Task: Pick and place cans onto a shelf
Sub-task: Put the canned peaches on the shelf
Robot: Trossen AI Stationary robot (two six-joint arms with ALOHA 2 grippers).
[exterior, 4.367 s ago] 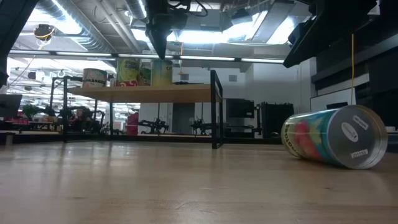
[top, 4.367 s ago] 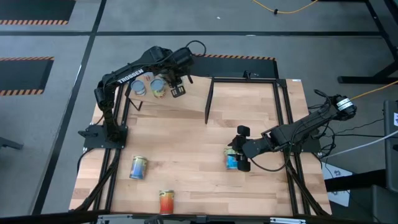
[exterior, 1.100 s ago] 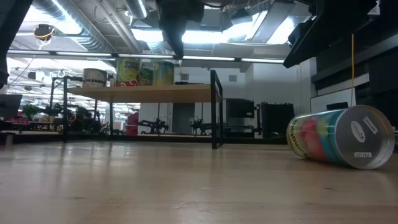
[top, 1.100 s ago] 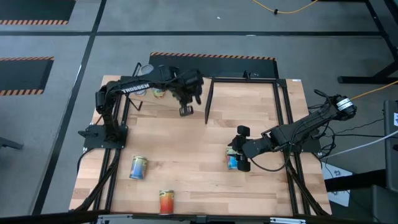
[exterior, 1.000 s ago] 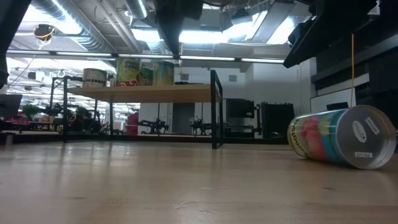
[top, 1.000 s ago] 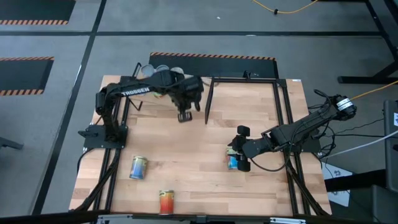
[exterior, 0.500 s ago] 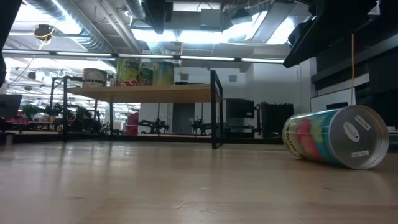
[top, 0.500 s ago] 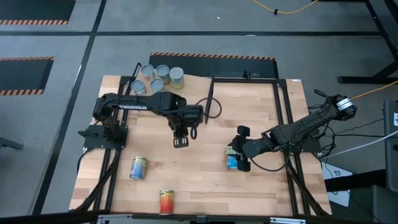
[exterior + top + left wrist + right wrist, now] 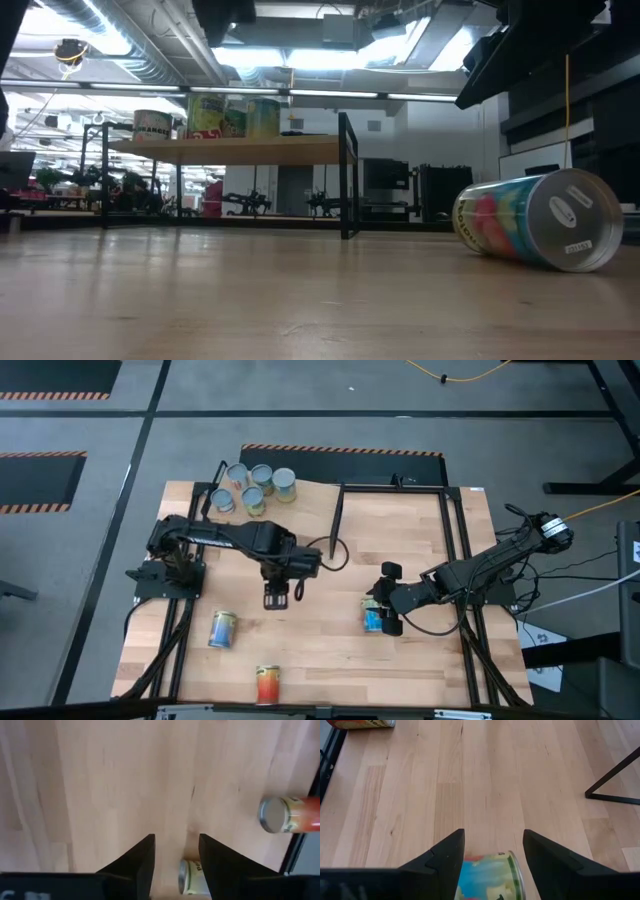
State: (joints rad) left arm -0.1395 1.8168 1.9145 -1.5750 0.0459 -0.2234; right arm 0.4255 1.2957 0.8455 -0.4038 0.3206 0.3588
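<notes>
Wooden tabletop (image 9: 330,660), grey taped floor round it, workshop clutter behind in the low view. Left to right.

Five cans (image 9: 250,488) stand upright, clustered on the far left end of the shelf (image 9: 400,520), lids up; low view shows them along the raised board, so that part looks done. Black frame supports the shelf's right end; right of it is open tabletop.

Yellow-blue can (image 9: 222,629) lies on its side on the table near the front left, red-orange can (image 9: 267,684) on its side closer to the front edge. Both apart from any gripper, likely next pickups.

Left arm reaches from its base at the table's left edge across to mid-table, elbow folded, wrist pointing down and toward the front. Left gripper (image 9: 273,598) hangs over bare wood, jaws spread, nothing between them. Its wrist view looks down past the fingers (image 9: 142,862) at the yellow-blue can (image 9: 192,877) just ahead, red-orange can (image 9: 290,814) off to the side. Looks lined up for an approach on the yellow-blue one.

Blue can (image 9: 375,620) on its side right of centre. Right arm stretches low from the right edge, right gripper (image 9: 384,612) hovering above this can, jaws part open and not around it.
</notes>
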